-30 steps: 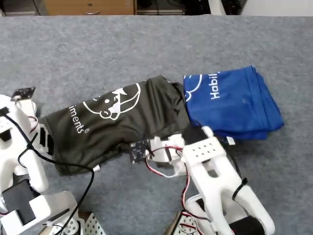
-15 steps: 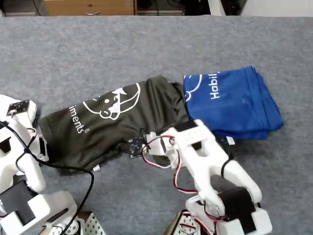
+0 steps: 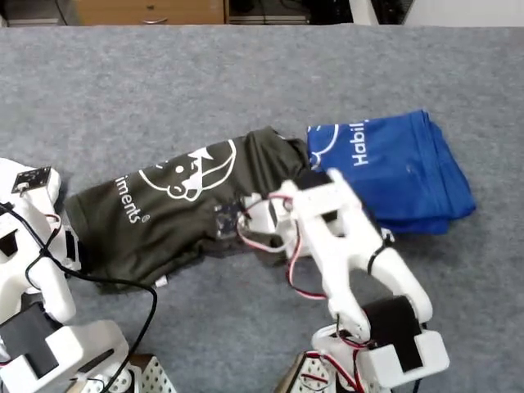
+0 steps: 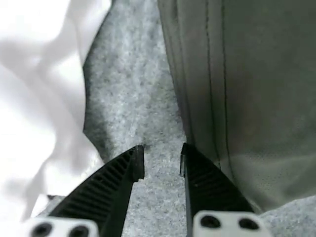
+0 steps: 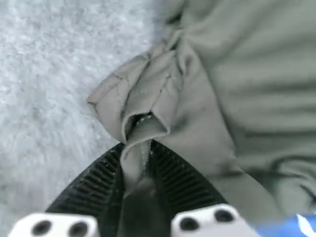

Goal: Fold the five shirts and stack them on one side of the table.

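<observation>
High view: blue shirt (image 3: 401, 180) abuts olive shirt (image 3: 168, 221).

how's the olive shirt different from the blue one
The olive shirt is dark green; the blue shirt is bright blue. The blue shirt lies folded in a compact block, while the olive shirt stretches longer and is rumpled. The right gripper is shut on a bunched edge of the olive shirt; no gripper holds the blue shirt. Both carry white print and lie side by side on the grey table.
</observation>
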You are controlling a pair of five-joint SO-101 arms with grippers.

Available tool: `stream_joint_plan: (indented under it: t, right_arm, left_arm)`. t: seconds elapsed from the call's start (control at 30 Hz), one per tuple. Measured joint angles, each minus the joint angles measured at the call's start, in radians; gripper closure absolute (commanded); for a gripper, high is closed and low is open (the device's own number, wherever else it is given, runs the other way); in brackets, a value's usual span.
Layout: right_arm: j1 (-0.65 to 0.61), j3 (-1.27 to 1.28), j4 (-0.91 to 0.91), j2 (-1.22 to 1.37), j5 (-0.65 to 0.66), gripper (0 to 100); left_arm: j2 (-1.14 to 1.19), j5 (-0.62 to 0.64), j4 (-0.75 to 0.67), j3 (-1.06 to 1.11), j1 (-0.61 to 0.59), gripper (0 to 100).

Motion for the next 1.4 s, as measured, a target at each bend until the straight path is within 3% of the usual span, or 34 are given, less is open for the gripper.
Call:
stream_joint_plan:
  t: [0.57,0.73,1.07,1.13,1.27,1.4]
  right_arm:
    - [-0.020,-1.089,0.512,0.644,0.031,99.4]
    - [-0.058,-1.321,0.551,0.806,0.031,99.4]
    - [-0.083,-1.539,0.549,0.974,0.054,99.0]
    - [-0.084,-1.580,0.543,0.996,0.054,95.1]
    - [-0.086,-1.640,0.540,1.025,0.054,75.6]
    - [-0.086,-1.697,0.548,1.026,0.054,72.6]
  left_arm:
    - [-0.003,-0.003,-0.110,0.072,0.000,86]
    - [-0.003,-0.005,-0.117,0.075,0.000,86]
    - [-0.003,-0.006,-0.117,0.075,0.000,86]
    - [-0.003,-0.006,-0.117,0.075,0.000,86]
    - [-0.003,-0.006,-0.117,0.075,0.000,86]
    - [-0.003,-0.006,-0.117,0.075,0.000,86]
